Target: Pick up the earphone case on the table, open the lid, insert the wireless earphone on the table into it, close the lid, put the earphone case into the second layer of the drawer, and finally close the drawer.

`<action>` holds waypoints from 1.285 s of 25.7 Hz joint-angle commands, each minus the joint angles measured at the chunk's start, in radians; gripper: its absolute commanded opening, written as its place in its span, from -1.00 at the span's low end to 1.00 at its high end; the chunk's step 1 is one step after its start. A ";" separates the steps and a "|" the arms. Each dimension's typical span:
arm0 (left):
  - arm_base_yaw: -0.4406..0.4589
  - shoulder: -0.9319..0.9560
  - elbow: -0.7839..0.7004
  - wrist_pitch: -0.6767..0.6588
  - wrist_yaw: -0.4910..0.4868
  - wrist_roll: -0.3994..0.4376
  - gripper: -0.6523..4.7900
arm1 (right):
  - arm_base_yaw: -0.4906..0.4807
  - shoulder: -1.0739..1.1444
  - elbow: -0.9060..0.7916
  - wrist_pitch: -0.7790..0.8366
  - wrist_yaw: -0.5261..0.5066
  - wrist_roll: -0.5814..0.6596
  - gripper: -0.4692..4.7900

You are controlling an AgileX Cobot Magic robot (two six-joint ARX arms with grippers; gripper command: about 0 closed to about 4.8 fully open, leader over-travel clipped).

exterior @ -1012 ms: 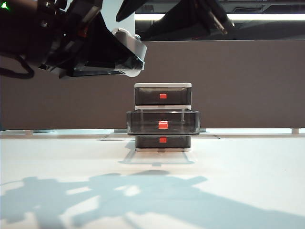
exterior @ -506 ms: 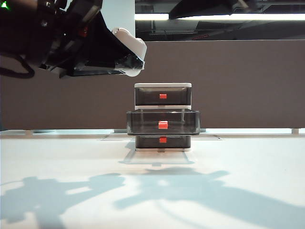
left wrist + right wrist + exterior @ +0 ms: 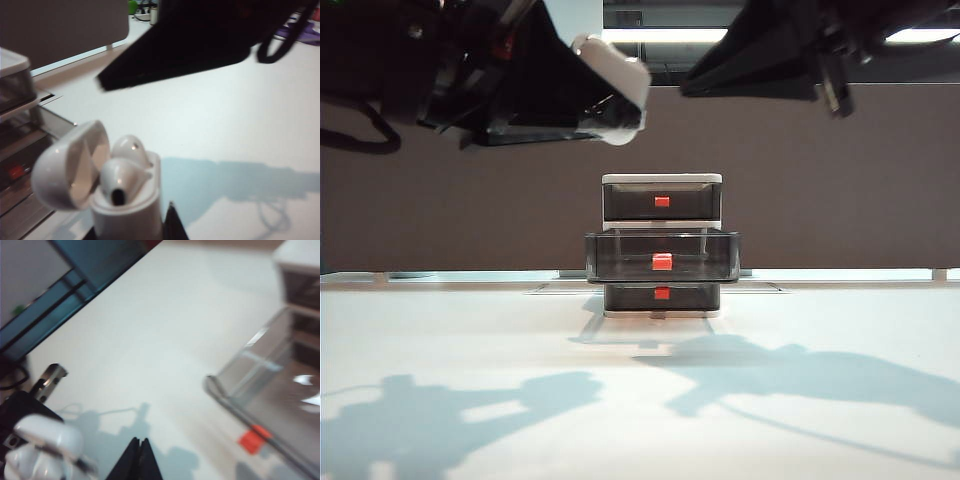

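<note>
My left gripper (image 3: 610,105) hangs high above the table (image 3: 640,410), left of the drawer (image 3: 662,245), shut on the white earphone case (image 3: 617,82). In the left wrist view the case (image 3: 131,212) stands upright between the fingers (image 3: 172,226) of the left gripper (image 3: 132,232), and its lid (image 3: 70,167) is swung open. Two wireless earphones sit inside it. My right gripper (image 3: 692,88) hovers to the right of the case, apart from it and shut on nothing, with its tips (image 3: 140,442) pressed together. The second layer (image 3: 662,257) is pulled out.
The top drawer (image 3: 662,199) and bottom drawer (image 3: 662,296) are pushed in. A dark partition (image 3: 840,180) runs behind the table. In the right wrist view the open drawer's red handle (image 3: 252,438) lies off to one side and the held case (image 3: 42,445) to the other.
My right gripper has drawn away from the case, swung to the right and shut its jaws. The left gripper has shifted slightly right with the case.
</note>
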 commanded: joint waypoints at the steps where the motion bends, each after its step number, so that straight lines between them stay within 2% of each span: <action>1: -0.037 -0.003 0.005 0.021 0.003 0.067 -0.52 | 0.010 0.032 0.005 0.056 -0.093 0.003 -0.83; 5: -0.042 -0.003 0.005 0.022 0.003 0.069 -0.52 | 0.013 0.064 0.005 0.056 -0.138 0.003 -0.82; 13: -0.042 -0.003 0.005 0.064 0.003 0.068 -0.52 | 0.015 0.080 0.005 0.084 -0.296 -0.002 -0.83; 22: -0.042 -0.003 0.005 0.065 0.003 0.068 -0.52 | 0.014 0.080 0.005 0.143 -0.306 -0.009 -0.83; 24: -0.041 -0.003 0.005 0.069 0.003 0.048 -0.52 | 0.014 0.080 0.005 0.140 -0.272 -0.009 -0.83; 28: -0.032 -0.003 0.006 0.082 0.003 -0.041 -0.52 | 0.014 0.071 0.005 0.114 -0.147 -0.032 -0.83; 33: 0.042 -0.003 0.008 0.080 0.003 -0.188 -0.52 | 0.016 0.043 0.005 0.061 -0.019 -0.081 -0.83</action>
